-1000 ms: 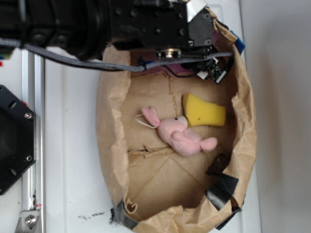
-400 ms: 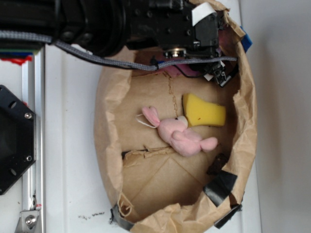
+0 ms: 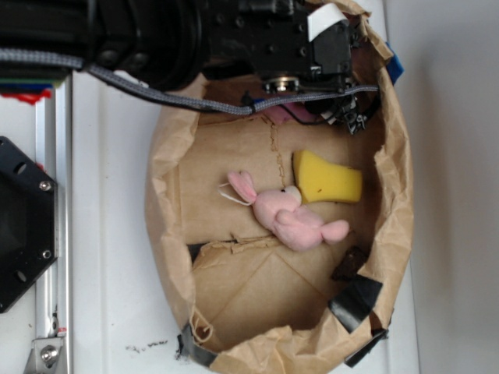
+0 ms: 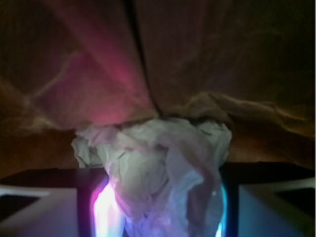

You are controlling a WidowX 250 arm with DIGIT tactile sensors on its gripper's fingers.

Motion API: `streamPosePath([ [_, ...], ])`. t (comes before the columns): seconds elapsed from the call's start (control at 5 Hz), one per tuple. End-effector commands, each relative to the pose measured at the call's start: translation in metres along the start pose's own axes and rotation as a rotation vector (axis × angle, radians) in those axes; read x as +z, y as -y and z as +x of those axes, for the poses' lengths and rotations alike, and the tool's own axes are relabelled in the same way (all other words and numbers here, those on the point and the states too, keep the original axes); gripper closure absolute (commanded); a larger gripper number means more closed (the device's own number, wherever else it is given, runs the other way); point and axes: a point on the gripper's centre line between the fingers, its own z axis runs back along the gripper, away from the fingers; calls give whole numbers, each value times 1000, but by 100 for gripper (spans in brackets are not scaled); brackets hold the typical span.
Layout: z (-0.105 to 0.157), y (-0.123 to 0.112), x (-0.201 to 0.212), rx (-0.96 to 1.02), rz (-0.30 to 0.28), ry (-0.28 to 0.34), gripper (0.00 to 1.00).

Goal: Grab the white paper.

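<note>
Since a second ago the arm has shifted right, reaching across the brown paper wall's top edge. Only the wrist view shows the white paper: a crumpled wad with no clear long axis, clamped between the gripper fingers, against the wall.
</note>
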Motion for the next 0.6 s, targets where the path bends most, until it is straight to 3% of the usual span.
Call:
streamPosePath([
  [0.0, 20, -14, 25, 17, -46, 18, 100],
  [0.2, 25, -6, 56, -48, -205, -55, 100],
  [0.4, 16, 10, 84, -88, -290, -98, 100],
])
